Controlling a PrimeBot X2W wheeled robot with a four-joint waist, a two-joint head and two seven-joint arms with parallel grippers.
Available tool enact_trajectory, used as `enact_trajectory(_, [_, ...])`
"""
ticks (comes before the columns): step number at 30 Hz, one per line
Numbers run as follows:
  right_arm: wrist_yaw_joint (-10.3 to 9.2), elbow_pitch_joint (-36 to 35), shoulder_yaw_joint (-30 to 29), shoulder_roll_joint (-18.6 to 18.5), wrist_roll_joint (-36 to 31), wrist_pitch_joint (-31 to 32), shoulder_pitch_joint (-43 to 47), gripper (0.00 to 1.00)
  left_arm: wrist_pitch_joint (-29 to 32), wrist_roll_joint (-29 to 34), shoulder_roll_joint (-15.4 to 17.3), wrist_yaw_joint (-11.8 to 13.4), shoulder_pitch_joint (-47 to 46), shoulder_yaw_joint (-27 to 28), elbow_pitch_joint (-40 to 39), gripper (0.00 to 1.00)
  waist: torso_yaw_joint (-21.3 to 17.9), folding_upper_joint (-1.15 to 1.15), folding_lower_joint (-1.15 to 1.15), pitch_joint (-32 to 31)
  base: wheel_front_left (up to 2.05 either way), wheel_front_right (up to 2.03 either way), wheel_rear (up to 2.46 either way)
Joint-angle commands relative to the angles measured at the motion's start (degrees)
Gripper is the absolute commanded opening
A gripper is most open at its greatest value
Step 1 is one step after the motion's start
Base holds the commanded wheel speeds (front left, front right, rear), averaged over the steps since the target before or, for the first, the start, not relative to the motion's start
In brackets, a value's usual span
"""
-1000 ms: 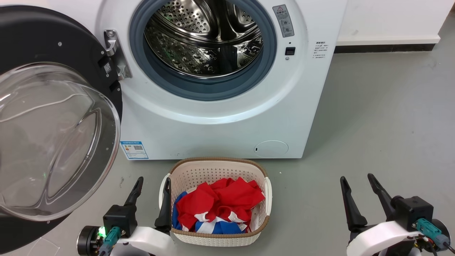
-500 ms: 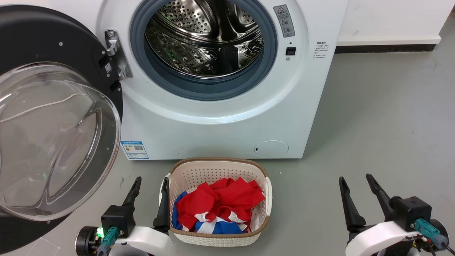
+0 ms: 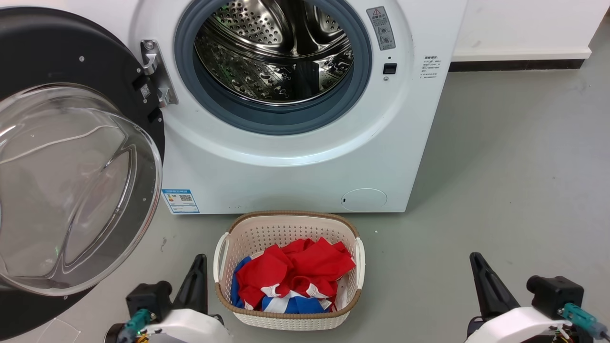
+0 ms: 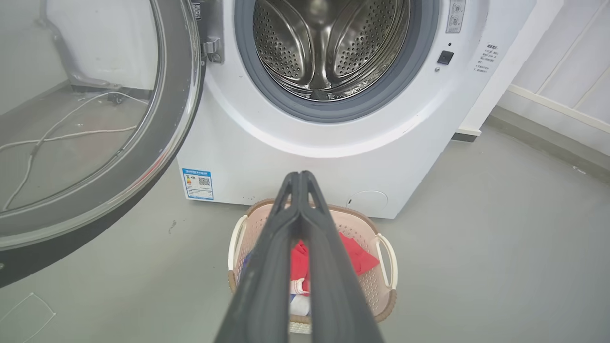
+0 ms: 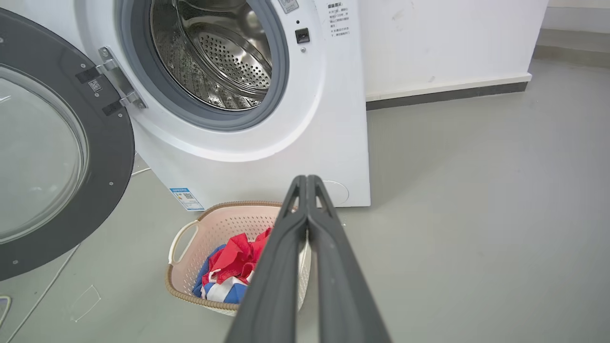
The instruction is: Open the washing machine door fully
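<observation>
The washing machine door (image 3: 52,52), a black disc with a bulging clear glass bowl, stands swung wide to the left on its silver hinge (image 3: 155,71). The white washing machine (image 3: 295,176) shows its grey rubber ring and steel drum (image 3: 274,52) uncovered. My left gripper (image 3: 199,261) is low at the bottom left, shut on nothing, apart from the door and just left of the basket. My right gripper (image 3: 475,258) is low at the bottom right, shut and empty over bare floor. Both wrist views show the door (image 4: 183,109) (image 5: 112,157) open, with the left gripper (image 4: 301,174) and the right gripper (image 5: 306,177) closed tip to tip.
A cream perforated laundry basket (image 3: 290,215) with red, blue and white clothes (image 3: 295,267) sits on the grey floor right before the machine, between my arms. A white wall with a dark skirting (image 3: 514,64) runs to the right. White cables (image 4: 71,136) lie on the floor behind the door.
Both grippers have gone from open to shut and have dropped lower in the head view. The door and basket have not moved.
</observation>
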Motion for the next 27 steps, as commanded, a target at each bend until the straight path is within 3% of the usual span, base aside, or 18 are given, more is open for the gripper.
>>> enact_trajectory(1, [0.00, -0.63, -0.13, -0.40, 2.86, 0.20, -1.65, 0.00, 0.42, -2.15, -0.21, -0.60, -1.18, 1.04, -0.73, 0.00, 0.02, 0.00, 0.00, 0.00, 0.00, 0.00, 0.00])
enact_trajectory(27, [0.00, 2.27, -1.24, -1.36, 28.19, 2.17, -4.63, 0.00, 6.08, -22.42, -3.10, -5.72, -2.43, 8.15, 0.15, 0.00, 0.21, 0.00, 0.00, 0.05, 0.00, 0.00, 0.00])
